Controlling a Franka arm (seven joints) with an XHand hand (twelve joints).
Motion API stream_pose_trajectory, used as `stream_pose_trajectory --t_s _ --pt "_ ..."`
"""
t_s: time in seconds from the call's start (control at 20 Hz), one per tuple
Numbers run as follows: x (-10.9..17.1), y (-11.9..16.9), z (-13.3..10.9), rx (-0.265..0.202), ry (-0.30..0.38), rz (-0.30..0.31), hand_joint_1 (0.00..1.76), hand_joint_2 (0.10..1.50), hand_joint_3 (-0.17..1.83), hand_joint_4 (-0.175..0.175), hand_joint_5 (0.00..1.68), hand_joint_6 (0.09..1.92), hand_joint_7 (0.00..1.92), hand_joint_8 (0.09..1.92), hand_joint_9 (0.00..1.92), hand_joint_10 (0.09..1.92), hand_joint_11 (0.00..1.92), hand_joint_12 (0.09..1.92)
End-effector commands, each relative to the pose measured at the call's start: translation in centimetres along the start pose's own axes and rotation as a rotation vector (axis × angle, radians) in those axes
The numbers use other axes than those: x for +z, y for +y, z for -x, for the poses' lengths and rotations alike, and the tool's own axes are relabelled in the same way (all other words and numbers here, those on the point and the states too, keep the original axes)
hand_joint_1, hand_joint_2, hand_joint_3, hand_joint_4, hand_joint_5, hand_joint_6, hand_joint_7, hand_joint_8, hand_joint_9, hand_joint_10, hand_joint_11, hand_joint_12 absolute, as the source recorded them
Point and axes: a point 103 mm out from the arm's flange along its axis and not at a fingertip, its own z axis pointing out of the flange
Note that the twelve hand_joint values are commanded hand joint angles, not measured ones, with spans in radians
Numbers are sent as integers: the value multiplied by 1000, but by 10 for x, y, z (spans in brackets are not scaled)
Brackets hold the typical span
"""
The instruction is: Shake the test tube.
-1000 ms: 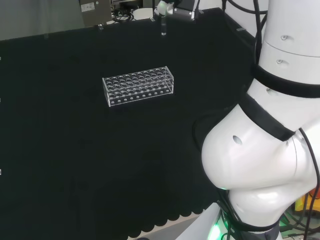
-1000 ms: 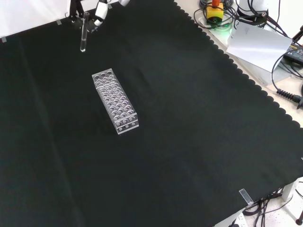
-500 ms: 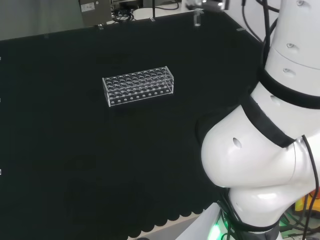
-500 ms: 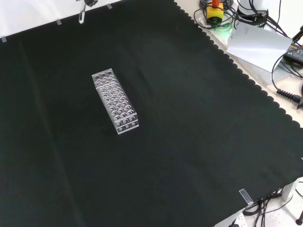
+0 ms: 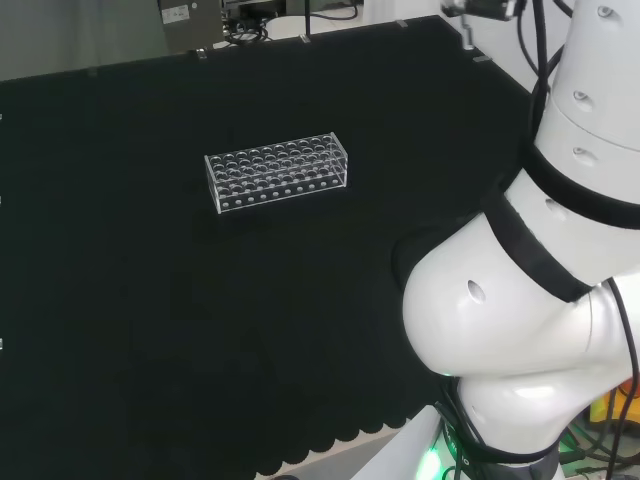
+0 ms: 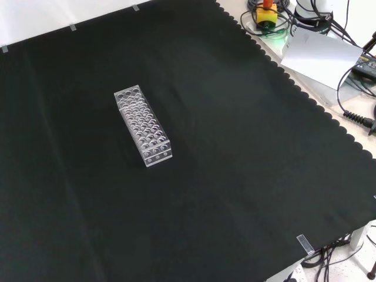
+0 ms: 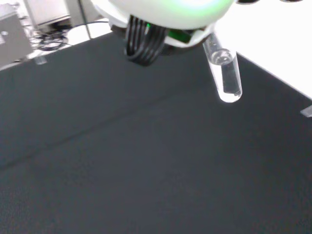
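A clear test tube (image 7: 225, 75) hangs above the black cloth, its rounded end down and its top tucked under the blurred white hand (image 7: 165, 9). In the head view the hand (image 5: 487, 6) sits at the top edge, just left of the arm's upper link, and is shut on the test tube (image 5: 467, 36), whose lower end pokes out below it over the cloth's far right corner. Whether the tube holds any liquid is unclear. A clear plastic tube rack (image 5: 277, 172) stands alone near the middle of the cloth, far from the hand, and its holes look empty (image 6: 144, 126).
The arm's big white links (image 5: 540, 300) take up the right of the head view. A black cable bundle (image 7: 144, 44) hangs by the wrist camera. Beyond the cloth's scalloped edge in the front view lie a grey sheet (image 6: 320, 56) and cables.
In the head view the hand with the tube has travelled right along the cloth's far edge and risen. In the front view it has gone out over the top edge.
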Motion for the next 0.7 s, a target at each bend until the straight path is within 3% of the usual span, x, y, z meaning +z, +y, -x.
stream_pose_trajectory --t_s 0.05,0.25,0.7 --pt "1 -7 -6 -6 -54 2 1201 690 659 -175 1202 785 1649 520 1481 626 1067 1029" --pt "10 -9 -43 -74 -20 -15 1201 689 661 -175 1203 785 1649 520 1481 626 1068 1029" --pt "32 -31 -152 -274 85 -75 1201 687 663 -175 1203 785 1650 519 1482 626 1069 1028"
